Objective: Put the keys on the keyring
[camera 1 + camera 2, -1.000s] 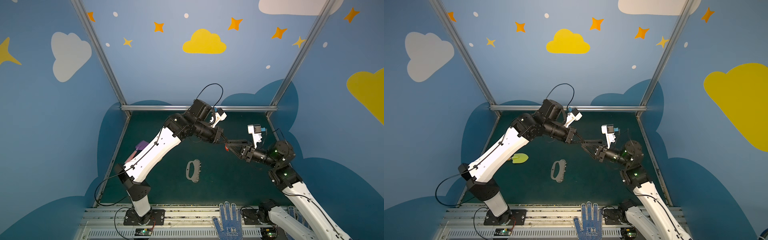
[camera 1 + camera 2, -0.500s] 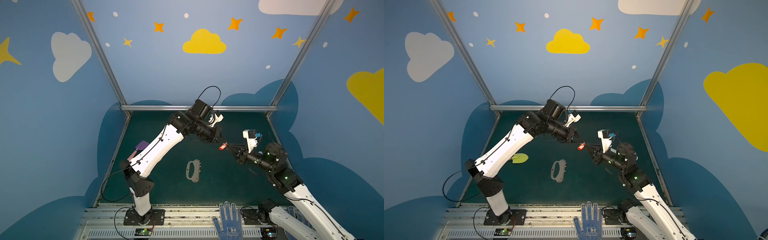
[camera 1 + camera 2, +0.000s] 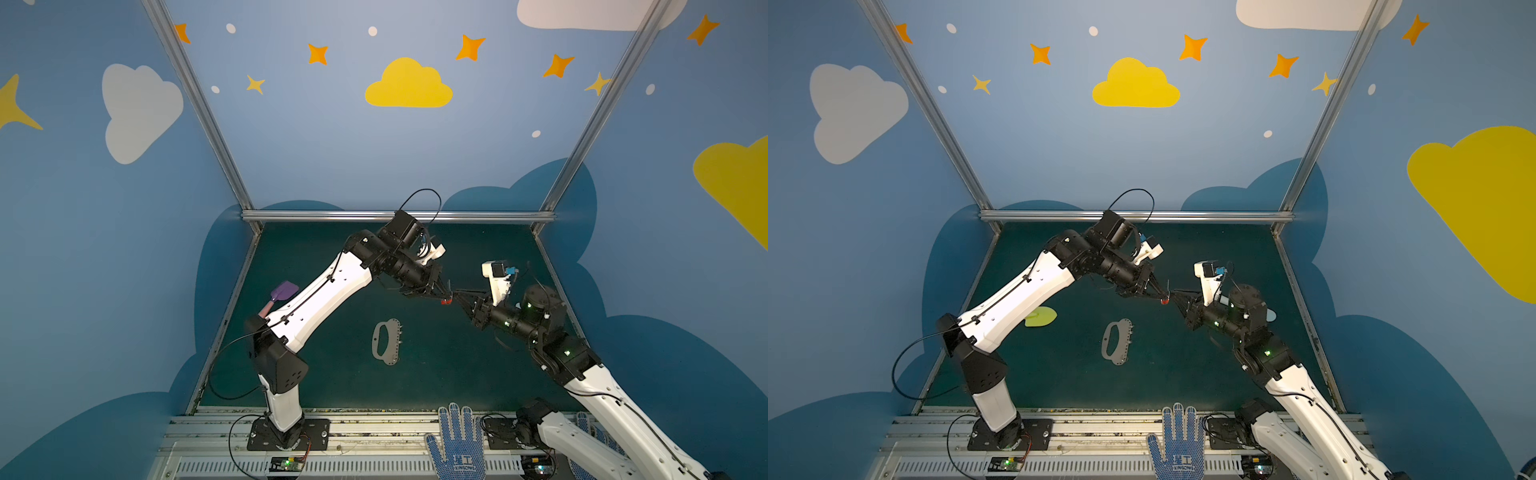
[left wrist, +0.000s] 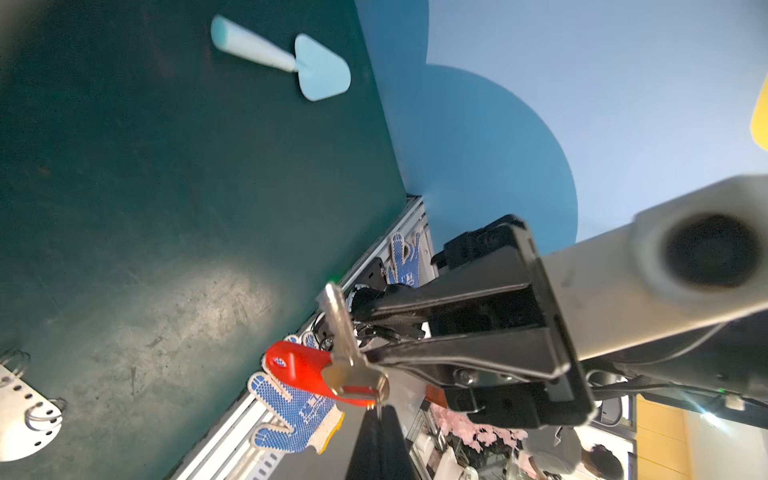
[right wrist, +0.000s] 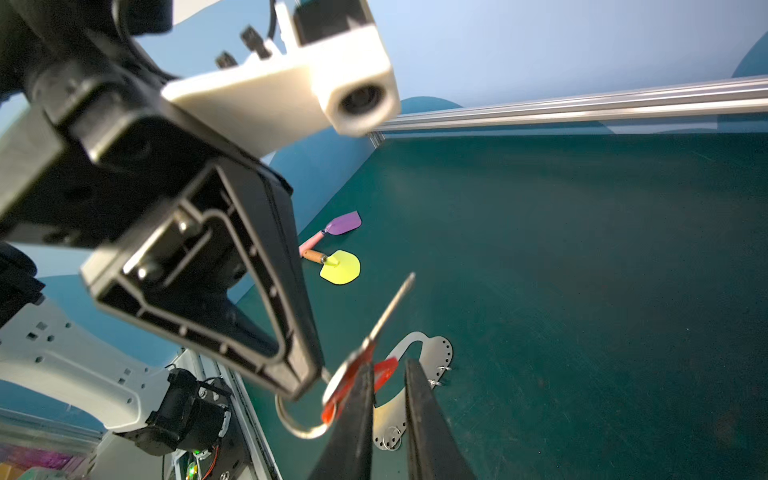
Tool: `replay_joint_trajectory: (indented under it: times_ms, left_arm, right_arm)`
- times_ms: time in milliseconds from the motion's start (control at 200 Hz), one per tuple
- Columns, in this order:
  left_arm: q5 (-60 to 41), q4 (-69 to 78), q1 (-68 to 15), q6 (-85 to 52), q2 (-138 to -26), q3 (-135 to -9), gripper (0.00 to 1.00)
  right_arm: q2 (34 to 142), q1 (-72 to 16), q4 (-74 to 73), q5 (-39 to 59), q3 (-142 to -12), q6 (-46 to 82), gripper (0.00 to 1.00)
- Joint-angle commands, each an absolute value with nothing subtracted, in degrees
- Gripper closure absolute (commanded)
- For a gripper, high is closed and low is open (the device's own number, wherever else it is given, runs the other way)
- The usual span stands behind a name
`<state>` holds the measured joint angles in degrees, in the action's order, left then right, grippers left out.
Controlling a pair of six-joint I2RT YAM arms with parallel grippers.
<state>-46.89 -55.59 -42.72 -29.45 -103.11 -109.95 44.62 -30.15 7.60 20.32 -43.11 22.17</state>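
In both top views the keys (image 3: 446, 301) hung midair, a red speck; wrist views showed silver key (image 4: 338, 320), red tag (image 4: 297, 368), and ring (image 5: 297, 424) pinched in the closed left hand (image 5: 311, 380). The right hand (image 5: 388, 368) stood barely parted at the tag, grip unclear.

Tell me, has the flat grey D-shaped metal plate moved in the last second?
No. The flat grey D-shaped metal plate keeps its spot, beyond and left of the blue dotted glove.
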Motion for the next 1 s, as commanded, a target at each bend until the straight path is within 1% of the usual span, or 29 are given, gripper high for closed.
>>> replay_joint_trajectory:
  times_ms: [0, 150, 285, 366, 431, 486, 606, 681, 766, 841, 926, 996]
  left_arm:
    - [-49.48, -53.83, -42.66, -32.03, -103.70, -105.20, 0.96]
    - [-53.08, -50.15, -40.52, -35.63, -105.90, -98.00, 0.96]
    - [-56.60, -39.09, -38.48, -43.79, -107.16, -88.57, 0.96]
    - [-57.56, -36.02, -37.67, -46.92, -108.97, -85.84, 0.96]
    - [-57.52, -35.44, -37.25, -47.84, -110.21, -85.13, 0.96]
    - [-57.73, -34.92, -37.12, -48.61, -110.99, -84.91, 0.96]
    - [-59.31, -32.81, -36.75, -50.96, -112.35, -84.81, 0.96]
    - [-59.55, -32.61, -36.74, -51.33, -112.48, -85.07, 0.96]
    - [-60.18, -32.03, -36.76, -51.67, -112.25, -85.14, 0.96]
    - [-60.68, -31.90, -36.74, -51.60, -112.05, -85.08, 0.96]
    - [-61.40, -31.76, -36.75, -51.24, -111.64, -84.80, 0.96]
    - [-61.65, -31.69, -36.74, -50.83, -111.21, -84.64, 0.96]
  right_arm:
    - [44.74, -30.15, 8.31, 19.77, -40.78, 27.34, 0.83]
    - [42.95, -30.15, 10.96, 18.37, -34.28, 32.03, 0.83]
    - [39.78, -30.00, 15.00, 16.46, -31.39, 35.65, 0.84]
    - [39.14, -29.80, 17.28, 18.79, -31.03, 36.88, 0.84]
    - [38.89, -29.71, 17.07, 21.87, -30.05, 38.26, 0.86]
    - [38.77, -29.71, 13.91, 25.86, -28.04, 40.28, 0.87]
    - [40.15, -29.73, 0.57, 33.54, -21.56, 47.26, 0.88]
    - [40.80, -29.71, -4.27, 33.04, -18.79, 51.07, 0.85]
    - [40.64, -29.71, -6.52, 30.88, -17.36, 54.01, 0.75]
    - [40.52, -29.30, -9.96, 30.47, -16.21, 56.21, 0.68]
    - [41.05, -28.63, -12.84, 30.79, -15.58, 58.67, 0.68]
    - [42.19, -27.74, -15.23, 31.80, -15.12, 60.89, 0.73]
